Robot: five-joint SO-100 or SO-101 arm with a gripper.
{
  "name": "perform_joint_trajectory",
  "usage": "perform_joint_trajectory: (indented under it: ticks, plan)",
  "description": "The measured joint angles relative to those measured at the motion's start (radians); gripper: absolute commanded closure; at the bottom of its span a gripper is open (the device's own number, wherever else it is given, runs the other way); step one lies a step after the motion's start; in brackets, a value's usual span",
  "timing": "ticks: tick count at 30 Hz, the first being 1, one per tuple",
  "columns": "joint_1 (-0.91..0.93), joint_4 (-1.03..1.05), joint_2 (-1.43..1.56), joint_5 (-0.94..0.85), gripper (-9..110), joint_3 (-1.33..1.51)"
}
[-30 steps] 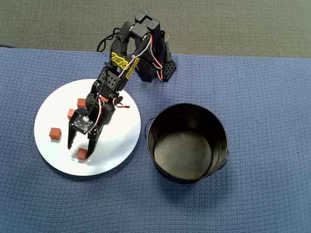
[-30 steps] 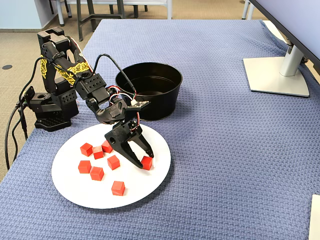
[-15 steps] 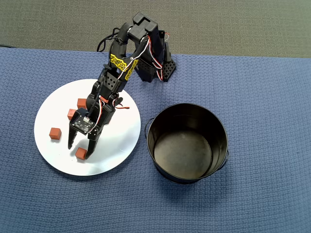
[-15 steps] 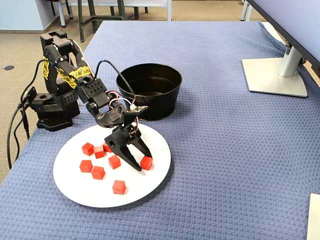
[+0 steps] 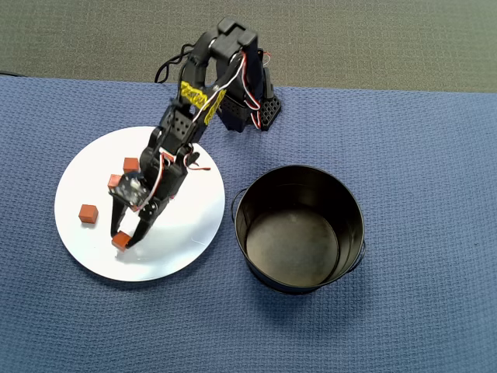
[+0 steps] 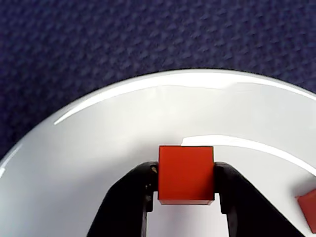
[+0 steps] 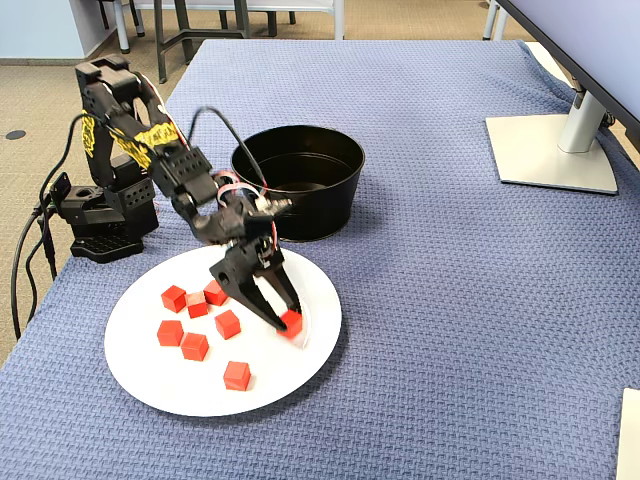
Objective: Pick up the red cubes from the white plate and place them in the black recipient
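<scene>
My gripper (image 5: 123, 240) is over the near-left part of the white plate (image 5: 186, 233), shut on one red cube (image 5: 119, 242). In the wrist view the cube (image 6: 186, 170) sits squarely between the two black fingers (image 6: 143, 187), close over the plate (image 6: 98, 148); I cannot tell if it touches. In the fixed view the gripper (image 7: 286, 322) holds this cube (image 7: 291, 320), and several more red cubes (image 7: 194, 346) lie loose on the plate (image 7: 160, 385). The black recipient (image 5: 299, 286) stands empty right of the plate and also shows in the fixed view (image 7: 300, 215).
The arm's base (image 7: 100, 225) stands behind the plate at the table's edge. A blue woven cloth (image 5: 419, 155) covers the table. A monitor stand (image 7: 550, 150) is at the far right. Another cube (image 6: 308, 207) lies at the wrist view's right edge.
</scene>
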Motion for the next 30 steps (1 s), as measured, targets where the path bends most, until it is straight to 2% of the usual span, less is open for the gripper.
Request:
perform_joint_trajectory:
  ticks: [9, 14, 17, 18, 19, 20, 24, 27, 30]
  plan:
    - [-0.132, 0.626, 0.537, 0.43, 101, -0.11]
    - [-0.364, 1.031, 0.707, 0.684, 102, -0.272]
    - [-0.555, 1.173, 0.723, 0.807, 100, -0.334]
    - [-0.621, 1.195, 0.723, 0.839, 92, -0.344]
    - [-0.684, 1.209, 0.723, 0.864, 76, -0.345]
    - [-0.742, 1.215, 0.721, 0.879, 67, -0.345]
    - [-0.877, 1.212, 0.686, 0.844, 63, -0.331]
    - [-0.831, 1.187, 0.673, 0.753, 64, -0.324]
    - [-0.699, 1.123, 0.673, 0.62, 69, -0.29]
